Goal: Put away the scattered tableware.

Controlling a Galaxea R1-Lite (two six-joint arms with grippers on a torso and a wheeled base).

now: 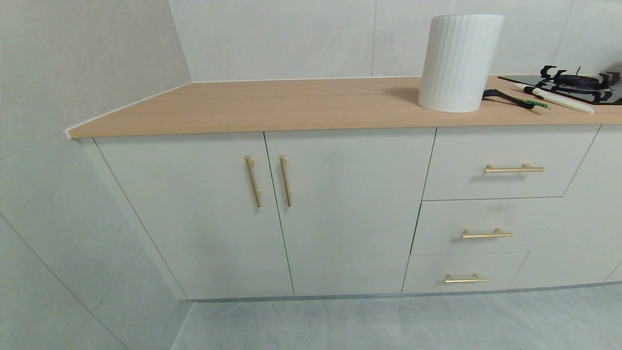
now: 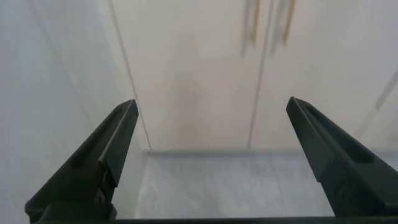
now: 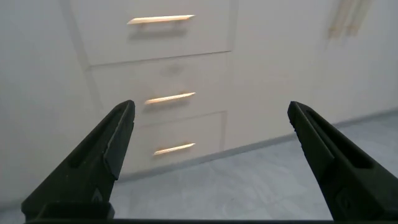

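Observation:
On the wooden countertop (image 1: 272, 104) at the right lie a black utensil (image 1: 508, 97), a small green-handled piece (image 1: 536, 103) and a long cream-handled utensil (image 1: 554, 98). A tall white ribbed canister (image 1: 459, 62) stands just left of them. My left gripper (image 2: 211, 112) hangs open, low in front of the cabinet doors (image 2: 261, 68), with nothing between its fingers. My right gripper (image 3: 211, 115) is open too, low before the drawer stack (image 3: 165, 93), holding nothing.
A gas hob (image 1: 578, 82) sits at the countertop's far right. Below are two cabinet doors with gold handles (image 1: 268, 181) and three drawers (image 1: 505, 167) with gold pulls. A tiled wall closes off the left side; grey tiled floor (image 1: 388, 323) lies before the cabinets.

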